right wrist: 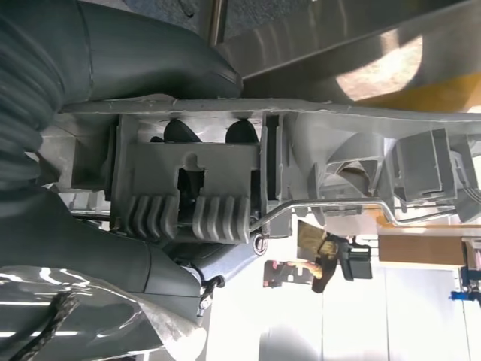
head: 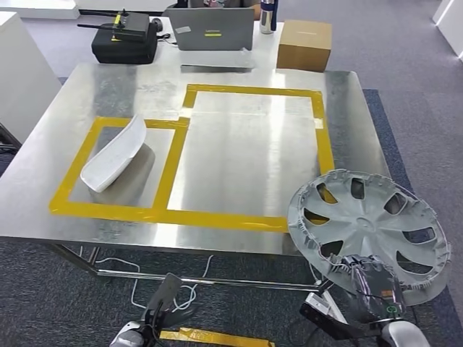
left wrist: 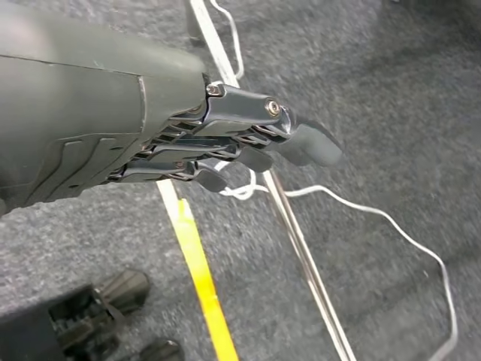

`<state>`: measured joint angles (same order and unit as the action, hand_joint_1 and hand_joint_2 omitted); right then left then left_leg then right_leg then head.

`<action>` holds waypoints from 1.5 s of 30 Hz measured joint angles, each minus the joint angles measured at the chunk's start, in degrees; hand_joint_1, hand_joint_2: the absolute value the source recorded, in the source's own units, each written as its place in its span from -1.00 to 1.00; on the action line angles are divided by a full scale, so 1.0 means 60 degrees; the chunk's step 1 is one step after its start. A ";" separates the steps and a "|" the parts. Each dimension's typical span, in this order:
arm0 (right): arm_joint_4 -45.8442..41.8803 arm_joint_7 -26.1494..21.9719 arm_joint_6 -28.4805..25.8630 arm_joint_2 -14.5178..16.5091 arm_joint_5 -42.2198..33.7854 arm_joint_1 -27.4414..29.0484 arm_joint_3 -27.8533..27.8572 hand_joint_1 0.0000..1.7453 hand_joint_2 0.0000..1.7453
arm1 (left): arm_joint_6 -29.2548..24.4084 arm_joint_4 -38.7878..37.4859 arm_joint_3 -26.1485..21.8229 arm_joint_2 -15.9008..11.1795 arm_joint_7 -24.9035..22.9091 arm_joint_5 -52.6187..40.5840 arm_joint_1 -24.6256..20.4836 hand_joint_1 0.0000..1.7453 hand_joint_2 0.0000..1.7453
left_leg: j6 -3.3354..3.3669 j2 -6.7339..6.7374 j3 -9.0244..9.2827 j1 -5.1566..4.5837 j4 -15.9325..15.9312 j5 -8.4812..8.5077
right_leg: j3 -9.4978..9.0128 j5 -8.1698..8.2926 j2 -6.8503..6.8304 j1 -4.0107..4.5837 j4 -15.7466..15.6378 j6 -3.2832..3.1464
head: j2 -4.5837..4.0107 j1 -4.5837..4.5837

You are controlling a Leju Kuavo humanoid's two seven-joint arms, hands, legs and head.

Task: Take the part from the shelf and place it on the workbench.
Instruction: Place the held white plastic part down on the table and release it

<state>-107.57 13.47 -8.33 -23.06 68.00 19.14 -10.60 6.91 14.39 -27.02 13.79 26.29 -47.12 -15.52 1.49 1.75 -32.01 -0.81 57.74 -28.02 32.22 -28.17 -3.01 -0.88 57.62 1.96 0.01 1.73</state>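
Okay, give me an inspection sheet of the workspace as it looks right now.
Surface: steel workbench marked with yellow tape as two boxes.
Job's things: grey wheel cover held over the bench's near right corner; white curved part lies in the small box.
Clutter: laptop, black case, cardboard box, can at the far edge.
Hands: right hand grips the cover's rim; left hand hangs low, fingers straight, holding nothing.
Cables: white cable on the carpet under the bench.
Surroundings: grey carpet.

wheel cover (head: 371, 220) over workbench (head: 240, 163) near-right corner | curved part (head: 114, 153) left | box (head: 304, 45) perhaps behind
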 joint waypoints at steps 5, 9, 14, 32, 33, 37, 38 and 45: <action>0.0200 -0.0221 0.0050 0.0021 -0.0258 -0.0005 0.0539 1.00 1.00 | 0.0002 -0.0001 0.0009 0.0010 -0.0011 0.0060 0.0016 -1.00 1.00 | 0.0204 -0.0258 0.0028 0.0062 -0.0162 0.0172 | 0.0788 -0.0927 0.0391 -0.0037 0.1591 0.0204 | -0.0001 0.0077; 0.0417 -0.0444 0.0080 0.0121 -0.0467 0.0025 0.1015 1.00 1.00 | -0.0011 0.0000 0.0018 0.0012 -0.0011 0.0117 0.0083 -1.00 1.00 | 0.0216 -0.0480 0.0024 0.0023 -0.0154 0.0176 | 0.1163 -0.0793 0.0484 -0.0039 0.2213 0.0204 | 0.0000 0.0079; 0.0561 -0.0552 0.0087 0.0201 -0.0532 0.0026 0.1445 1.00 1.00 | -0.0032 0.0000 0.0047 0.0016 -0.0011 0.0138 0.0072 -1.00 1.00 | 0.0049 -0.0756 -0.0012 -0.0004 -0.0111 0.0167 | -0.0016 0.0020 0.0826 -0.0040 -0.0085 0.0040 | 0.0001 0.0067; 0.1572 -0.1373 0.0291 0.0691 -0.1404 -0.0728 0.3226 1.00 1.00 | -0.0044 0.0001 0.0178 -0.0007 -0.0011 0.0302 0.0100 -1.00 1.00 | -0.0239 -0.0217 -0.0017 0.0141 -0.0128 0.0166 | -0.0088 0.0039 0.0248 -0.0013 -0.0157 -0.0177 | -0.0001 -0.0011; 0.1686 -0.1405 0.0290 0.0717 -0.1423 -0.0826 0.3406 1.00 1.00 | -0.0044 0.0001 0.0199 -0.0007 -0.0011 0.0309 0.0104 -1.00 1.00 | -0.0211 -0.0223 -0.0021 0.0126 -0.0127 0.0168 | -0.0100 0.0059 0.0243 -0.0026 -0.0183 -0.0146 | -0.0001 -0.0011; 0.2107 -0.1507 0.0276 0.0800 -0.1332 -0.1145 0.3981 1.00 1.00 | -0.0043 0.0002 0.0243 -0.0007 -0.0025 0.0313 0.0104 -1.00 1.00 | -0.0118 -0.0227 -0.0044 0.0086 -0.0121 0.0169 | -0.0117 0.0116 0.0235 -0.0059 -0.0259 -0.0025 | -0.0001 -0.0012; 0.2195 -0.1518 0.0262 0.0815 -0.1238 -0.1201 0.4070 1.00 1.00 | -0.0042 0.0002 0.0251 -0.0007 -0.0038 0.0314 0.0104 -1.00 1.00 | -0.0114 -0.0227 -0.0048 0.0082 -0.0119 0.0170 | -0.0117 0.0122 0.0234 -0.0063 -0.0269 -0.0002 | -0.0001 -0.0013; 0.2812 -0.1549 0.0012 0.0840 -0.0108 -0.1524 0.4169 1.00 1.00 | -0.0033 0.0002 0.0387 -0.0005 -0.0106 0.0311 0.0096 -1.00 1.00 | -0.0095 -0.0230 -0.0055 0.0074 -0.0112 0.0163 | -0.0105 0.0125 0.0230 -0.0070 -0.0275 0.0077 | -0.0001 -0.0017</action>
<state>-90.70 4.17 -8.26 -18.02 67.35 10.00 14.41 6.71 14.40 -24.69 13.76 25.65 -45.26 -14.95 0.92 0.37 -32.34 -0.37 57.07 -27.05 31.59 -27.42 -1.64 -1.31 55.97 2.42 0.00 1.62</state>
